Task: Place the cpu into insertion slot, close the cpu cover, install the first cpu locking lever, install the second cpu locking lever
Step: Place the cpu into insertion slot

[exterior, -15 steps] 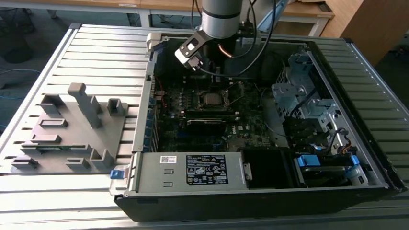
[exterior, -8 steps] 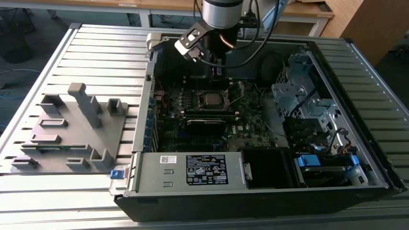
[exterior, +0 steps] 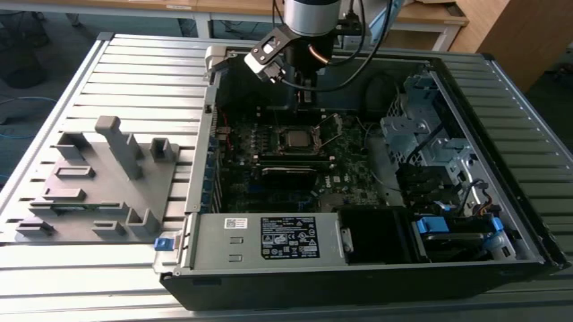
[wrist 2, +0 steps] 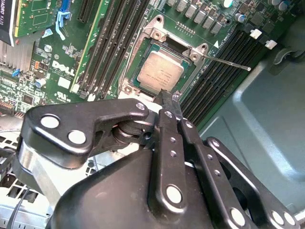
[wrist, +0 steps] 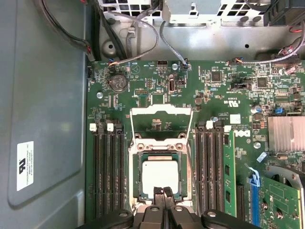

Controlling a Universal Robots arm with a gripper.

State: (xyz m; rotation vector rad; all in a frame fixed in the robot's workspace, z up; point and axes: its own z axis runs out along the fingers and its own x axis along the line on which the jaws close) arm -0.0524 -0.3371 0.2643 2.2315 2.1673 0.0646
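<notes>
So, we're hovering the gripper (wrist: pixel 163 192), fingers pinched together on nothing, right at the edge of the cpu (wrist: pixel 161 175) sitting in the insertion slot (wrist: pixel 137 174), and we're guessing the flipped-open cpu cover (wrist: pixel 162 110) wants a gentle, square push, not scraping the chip.

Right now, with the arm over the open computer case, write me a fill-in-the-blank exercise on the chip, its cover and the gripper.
1. The silvery-grey square cpu lies in the metal-rimmed insertion slot of the dark ____ motherboard.
2. The thin silvery metal cpu cover is flipped ____, off the chip.
3. The black gripper has its fingers ____, holding nothing.
4. The grey fixture plate lies on the exterior view's ____ of the black computer case.
Missing words: green; open; shut; left.
</notes>
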